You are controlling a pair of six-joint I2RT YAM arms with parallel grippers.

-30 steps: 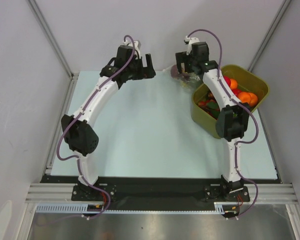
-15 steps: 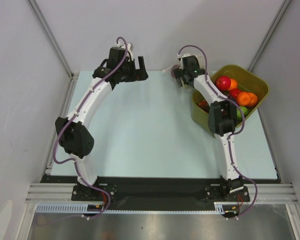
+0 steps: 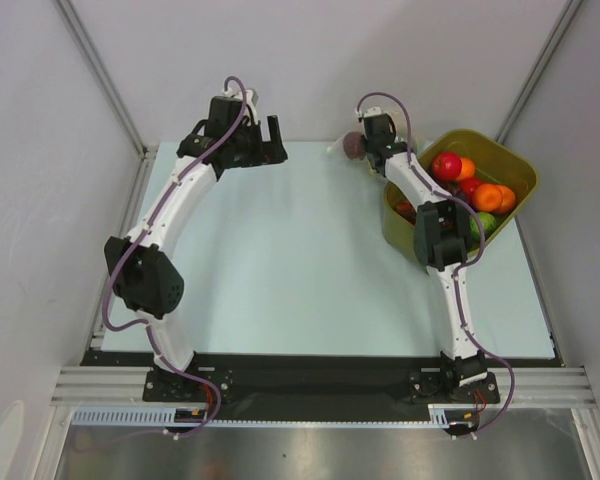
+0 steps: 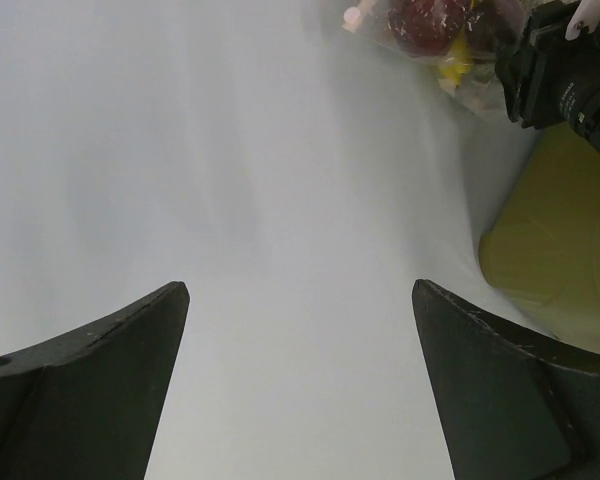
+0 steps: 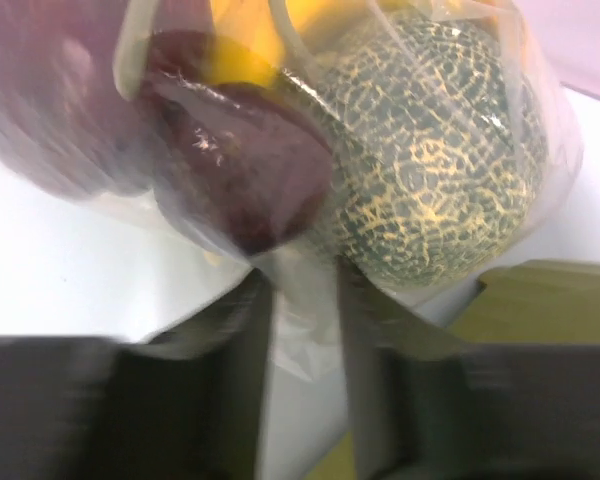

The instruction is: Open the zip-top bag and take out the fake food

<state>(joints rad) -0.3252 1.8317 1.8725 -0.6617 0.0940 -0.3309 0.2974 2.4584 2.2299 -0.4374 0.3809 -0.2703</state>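
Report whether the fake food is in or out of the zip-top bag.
In: the right wrist view shows the melon, maroon piece and banana inside the clear bag.

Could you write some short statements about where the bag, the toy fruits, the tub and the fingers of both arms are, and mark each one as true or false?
1. The left fingers stand wide apart with nothing between them. True.
2. The netted melon lies loose, outside any bag. False: it is inside the zip-top bag, next to dark maroon pieces.
3. The right fingers pinch a fold of the zip-top bag. True.
4. The olive-green tub is empty. False: it holds red, orange and green toy fruits.
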